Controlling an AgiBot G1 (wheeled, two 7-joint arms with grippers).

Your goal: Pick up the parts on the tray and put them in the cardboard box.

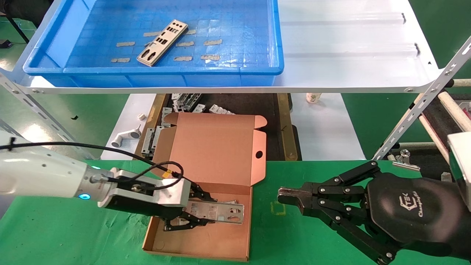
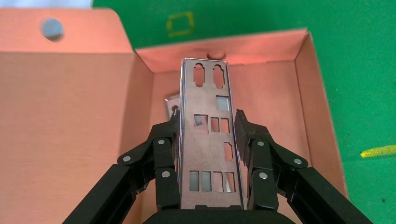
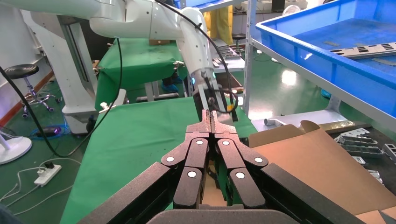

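Note:
My left gripper (image 1: 197, 211) is low inside the open cardboard box (image 1: 198, 244), shut on a silver punched plate (image 1: 220, 212). In the left wrist view its fingers (image 2: 166, 149) hold the plate (image 2: 208, 140) by its long edges above the box floor (image 2: 275, 107). The corner of a second plate (image 2: 171, 103) lies under it. Another plate (image 1: 162, 42) lies at an angle in the blue tray (image 1: 147, 71) on the shelf, and also shows in the right wrist view (image 3: 373, 49). My right gripper (image 1: 289, 195) is shut and empty, hovering right of the box; it also shows in the right wrist view (image 3: 212, 116).
The box lid (image 1: 217, 147) lies open towards the shelf. Grey brackets (image 1: 187, 101) and a white pipe fitting (image 1: 125, 137) lie below the white shelf board (image 1: 349, 44). A yellow square mark (image 1: 278, 208) is on the green cloth between box and right gripper.

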